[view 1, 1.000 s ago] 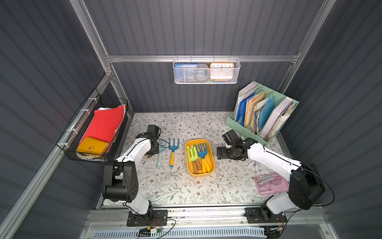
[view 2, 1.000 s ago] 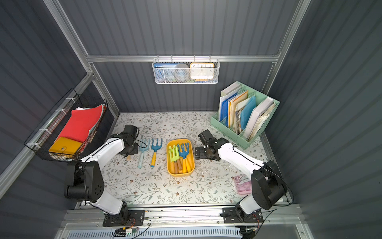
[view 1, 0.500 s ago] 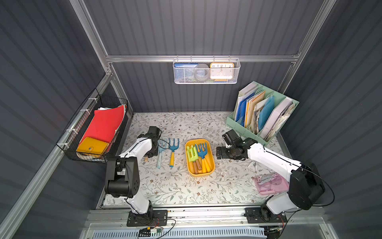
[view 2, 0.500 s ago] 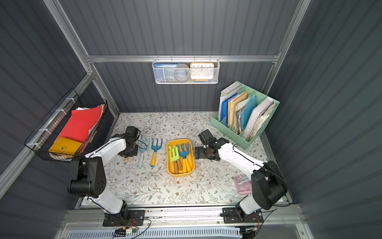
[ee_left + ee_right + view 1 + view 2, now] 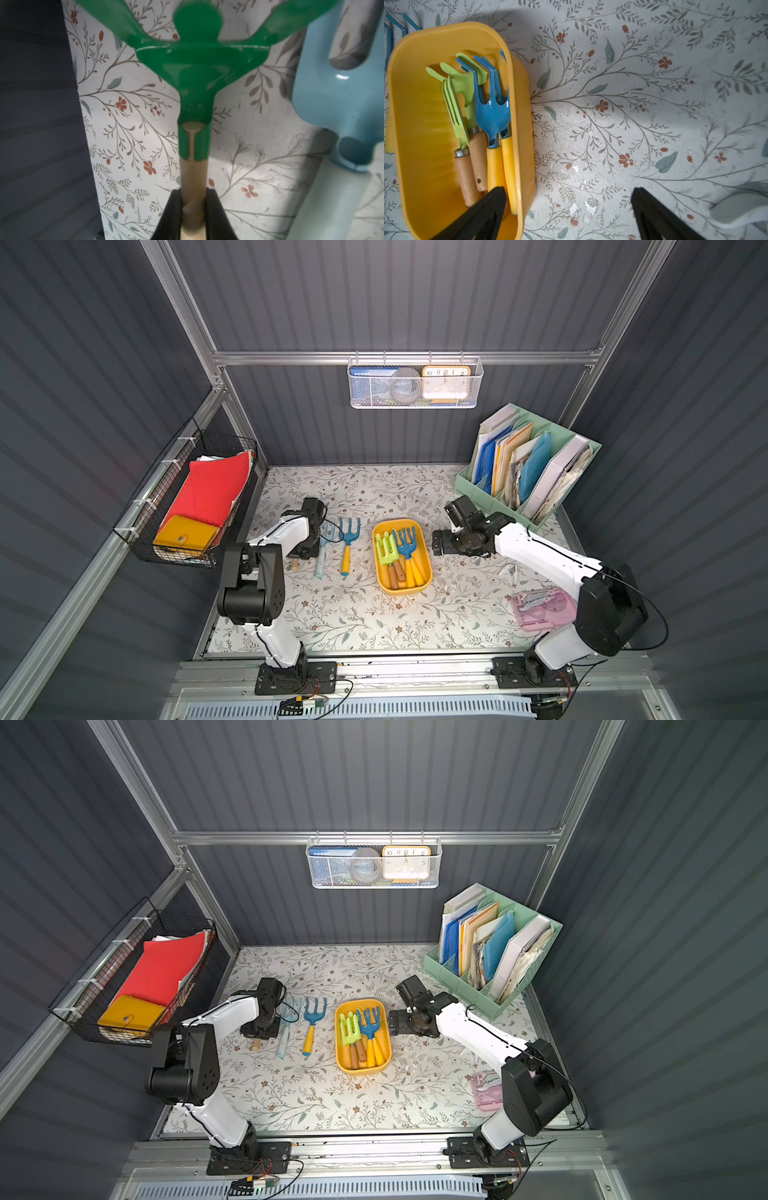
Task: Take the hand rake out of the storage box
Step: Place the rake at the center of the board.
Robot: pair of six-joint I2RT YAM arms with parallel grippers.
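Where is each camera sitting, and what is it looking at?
Top views: high at the front, looking down on the whole table, storage box, left arm and right arm.
Left wrist: on the left arm, looking along the left gripper, shut on the wooden handle of the green rake.
Right wrist: on the right arm, looking down past the open right gripper at the storage box.
Shared: top and right wrist views both show the storage box.
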